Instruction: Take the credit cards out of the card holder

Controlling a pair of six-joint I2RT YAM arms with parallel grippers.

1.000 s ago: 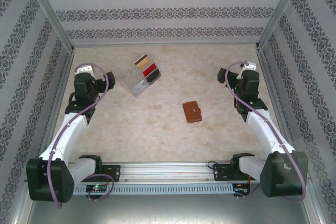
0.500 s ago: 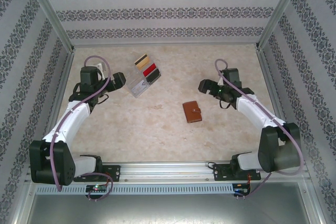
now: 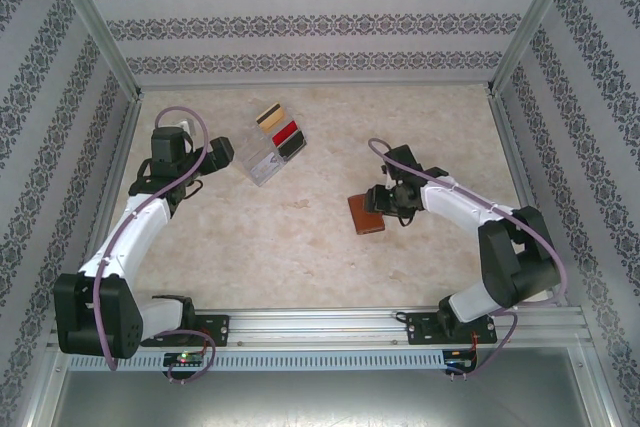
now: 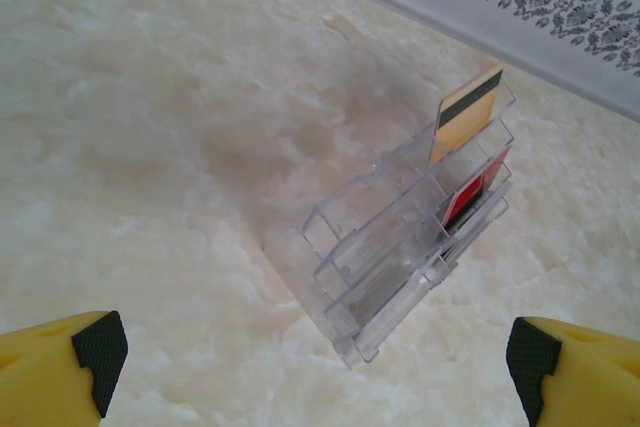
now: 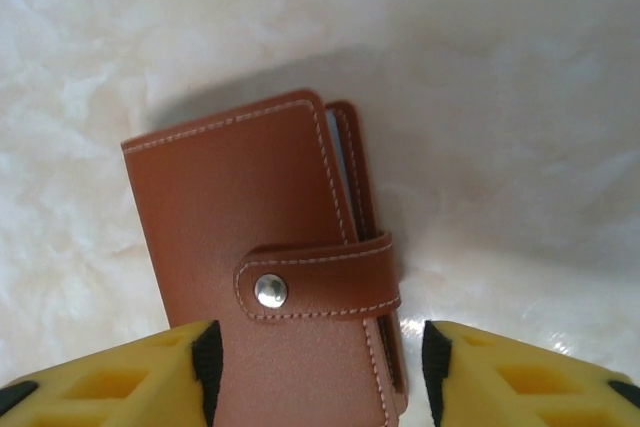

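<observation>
Brown stitched-leather snap wallet [image 5: 260, 247] lies well right of the clear acrylic holder [image 4: 400, 237] where tan, red and black cards [image 4: 468, 112] stand. My right gripper [image 5: 315, 357] hangs over the wallet, jaws half-open across its width, its long axis running between them; no grip I can confirm. My left gripper [image 4: 315, 352], spread wide and empty, faces the holder.

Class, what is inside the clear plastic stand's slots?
The clear stand holds a tan card, a red card and a black card. Their lower parts blur behind the tier walls.
</observation>
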